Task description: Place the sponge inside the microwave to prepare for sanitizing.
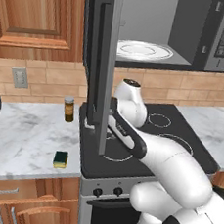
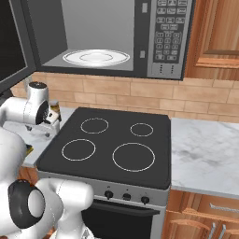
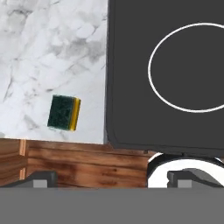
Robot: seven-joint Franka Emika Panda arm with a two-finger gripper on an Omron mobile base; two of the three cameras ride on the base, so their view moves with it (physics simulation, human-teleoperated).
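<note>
A marble counter (image 1: 27, 139) runs under a brick wall, with a black stovetop (image 1: 150, 138) set into it and wooden cabinets below. In the left base view the microwave (image 1: 162, 31) hangs above the stovetop, its door (image 1: 103, 59) swung wide toward the camera and its white round plate (image 1: 143, 50) bare inside. The sponge (image 1: 60, 159) lies flat on the counter just left of the stovetop, close to the counter's front edge. A brown jar (image 1: 69, 109) stands farther back, left of the stovetop and well apart from the sponge. The arm reaches up over the stovetop's left part, and the open door hides most of the hand.

In the right base view the microwave (image 2: 116, 37) is seen head-on from slightly above, cavity open, keypad (image 2: 168, 28) on its right. The stovetop (image 2: 112, 144) lies under it with four white rings and nothing on it; bare marble stretches to its right. The arm's wrist sits over the stovetop's left edge.

In the hand view the gripper (image 3: 109, 178) looks straight down, its two tips spread wide at the bottom of the picture with nothing between them (they touch nothing). The sponge (image 3: 64, 113) lies on the marble just left of the stovetop's (image 3: 131, 65) edge, green top up, yellow side toward the stovetop, well apart from the tips and nearer the left one. Open marble surrounds it, and the counter's front edge lies near it.
</note>
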